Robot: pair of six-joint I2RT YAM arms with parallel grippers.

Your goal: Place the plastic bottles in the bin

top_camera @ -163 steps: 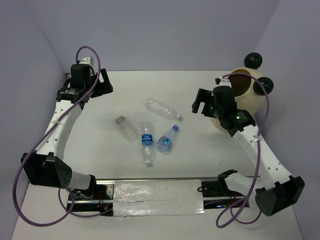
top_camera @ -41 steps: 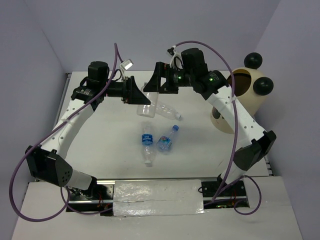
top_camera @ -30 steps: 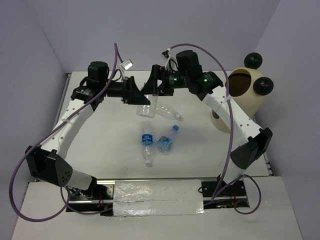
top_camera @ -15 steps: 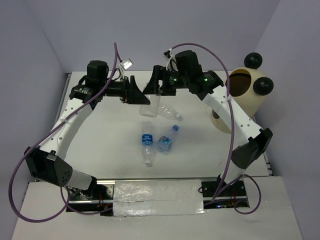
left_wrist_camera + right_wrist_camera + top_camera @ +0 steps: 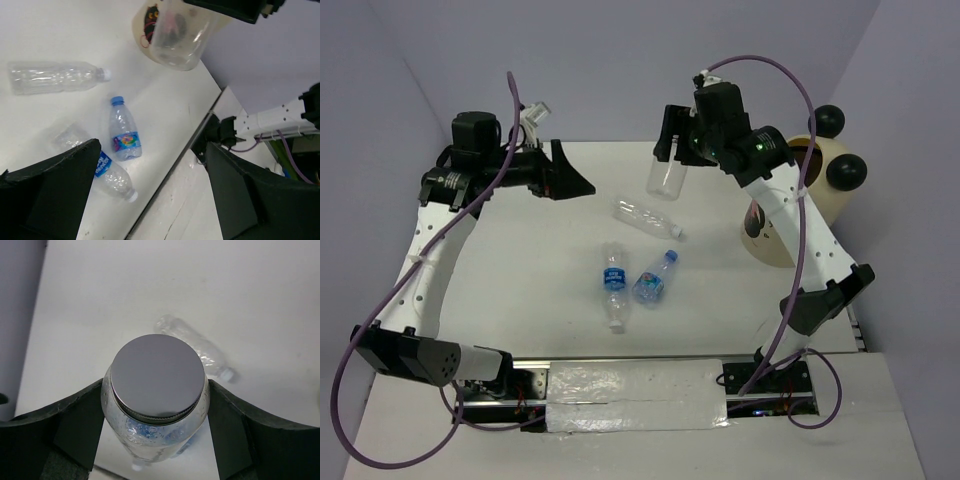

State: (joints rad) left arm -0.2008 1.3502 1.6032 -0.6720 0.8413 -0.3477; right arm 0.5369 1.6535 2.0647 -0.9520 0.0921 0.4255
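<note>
My right gripper point(image 5: 672, 160) is shut on the grey-capped clear bottle point(image 5: 666, 179), holding it upright in the air above the table's far middle; the right wrist view looks down on its grey cap point(image 5: 158, 378). My left gripper point(image 5: 582, 186) is open and empty at the far left. Three bottles lie on the table: a clear one point(image 5: 645, 217), a blue-labelled one point(image 5: 613, 284) and a blue-capped one point(image 5: 655, 277). The cream bin point(image 5: 810, 200) with black ball ears stands at the right edge, apart from the held bottle.
The arm bases and a taped strip point(image 5: 635, 393) run along the near edge. Purple cables loop above both arms. Walls close in at the back and both sides.
The left gripper let go of the grey-capped bottle and drew back left. The right gripper now holds it alone and has moved right and up, toward the bin.
</note>
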